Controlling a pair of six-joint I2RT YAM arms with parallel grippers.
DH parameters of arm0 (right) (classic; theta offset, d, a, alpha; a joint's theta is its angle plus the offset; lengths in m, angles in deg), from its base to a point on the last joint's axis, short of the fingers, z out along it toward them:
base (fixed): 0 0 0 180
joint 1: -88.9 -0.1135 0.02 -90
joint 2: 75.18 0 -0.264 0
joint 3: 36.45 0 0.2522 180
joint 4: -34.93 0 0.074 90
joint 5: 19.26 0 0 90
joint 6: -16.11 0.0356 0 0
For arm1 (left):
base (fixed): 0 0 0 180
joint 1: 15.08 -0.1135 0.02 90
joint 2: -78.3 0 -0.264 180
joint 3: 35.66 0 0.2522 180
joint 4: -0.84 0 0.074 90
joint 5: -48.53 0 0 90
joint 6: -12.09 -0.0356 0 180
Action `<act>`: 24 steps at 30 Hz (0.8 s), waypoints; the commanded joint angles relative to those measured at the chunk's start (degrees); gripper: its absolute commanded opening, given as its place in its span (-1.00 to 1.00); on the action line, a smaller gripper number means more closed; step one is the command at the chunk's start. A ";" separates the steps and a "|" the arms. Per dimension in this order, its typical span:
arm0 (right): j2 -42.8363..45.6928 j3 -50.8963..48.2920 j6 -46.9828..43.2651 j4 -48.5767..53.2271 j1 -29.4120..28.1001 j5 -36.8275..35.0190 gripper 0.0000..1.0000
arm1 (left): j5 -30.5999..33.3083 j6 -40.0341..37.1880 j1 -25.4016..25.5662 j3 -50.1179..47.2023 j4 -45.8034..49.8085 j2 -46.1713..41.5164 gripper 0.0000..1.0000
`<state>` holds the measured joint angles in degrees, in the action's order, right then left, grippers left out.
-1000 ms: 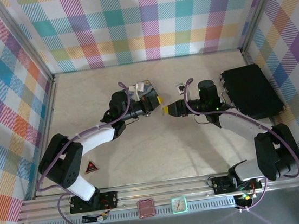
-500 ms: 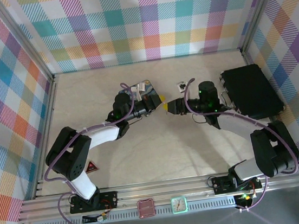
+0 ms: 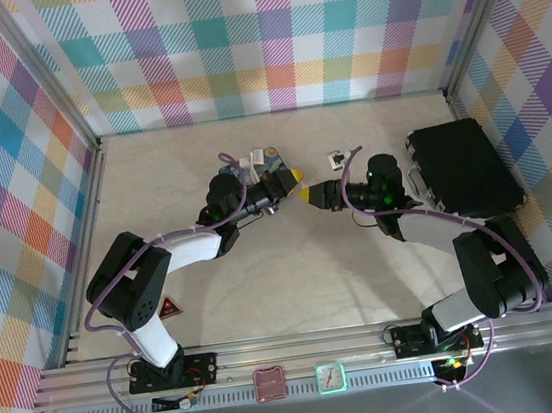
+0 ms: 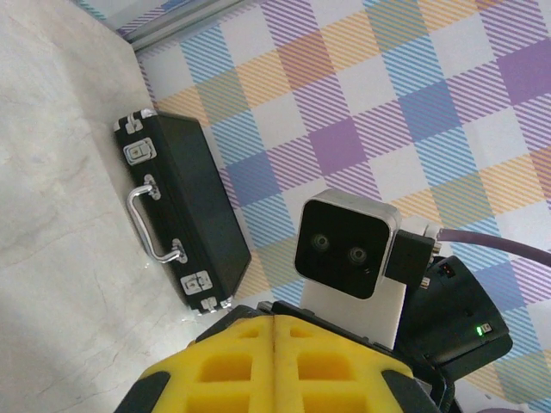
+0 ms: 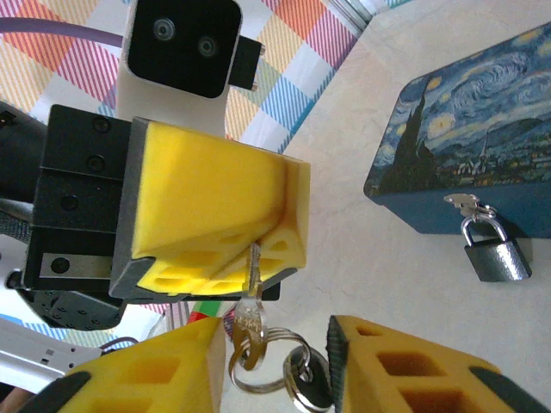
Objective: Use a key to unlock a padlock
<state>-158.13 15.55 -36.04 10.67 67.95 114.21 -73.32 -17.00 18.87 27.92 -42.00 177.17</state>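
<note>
Two grippers tip to tip near the middle of the table (image 3: 264,268), seen from above: left gripper (image 3: 292,176) and right gripper (image 3: 311,197) almost touching, just beside the blue tin (image 3: 262,158). Off to the right, against the checked wall (image 3: 549,133), a black case (image 3: 463,168) lying flat. Near the left arm's base, a red triangular piece (image 3: 168,306).

From the right wrist, the left gripper (image 5: 263,245) clenched, yellow pads pressed together on the key (image 5: 251,301). Blade pinched in the seam between the pads, head hanging below with a ring (image 5: 280,379) of further keys. Right gripper (image 5: 275,331) released, yellow fingers spread to either side of that ring; contact with it impossible to tell. Up and to the right, the blue tin (image 5: 465,129) flat on the table, with the padlock (image 5: 492,251) hanging from the hasp on its front face, shackle through the hasp, well apart from the key.

From the left wrist, own pads (image 4: 232,370) flat against each other with no gap. Beyond them, the camera (image 4: 344,254) on the right arm, and the black case (image 4: 185,206) at the foot of the wall, handle facing this way.
</note>
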 commanded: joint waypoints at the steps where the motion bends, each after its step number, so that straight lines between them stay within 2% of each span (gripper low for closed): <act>1: -0.11 0.63 0.41 -2.78 0.21 -0.32 -0.23 | 0.75 1.39 0.59 -0.90 -5.43 0.92 -1.00; 9: -1.74 0.49 2.82 -5.84 0.22 -0.45 -0.25 | 1.10 2.18 0.54 -0.76 -7.16 1.80 -1.00; 11: -1.94 0.67 2.94 -6.09 0.21 -0.73 -0.43 | 1.09 2.55 0.59 -0.53 -7.75 2.12 -1.00; 14: -2.52 1.55 2.24 -4.72 0.20 -0.04 -0.85 | 1.78 2.71 0.59 -0.88 -8.28 2.05 -1.00; 16: -3.06 1.77 2.69 -4.97 0.21 0.80 -1.00 | 2.06 2.64 0.59 -0.95 -8.41 1.86 -1.00; 24: -3.28 1.77 3.02 -5.71 0.21 -0.58 -1.00 | 4.14 3.64 0.36 -0.43 -9.56 2.56 -0.96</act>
<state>-160.78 15.71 -32.50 6.51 67.99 113.59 -70.50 -14.47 18.98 27.29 -45.96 179.11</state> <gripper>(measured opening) 0.048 0.063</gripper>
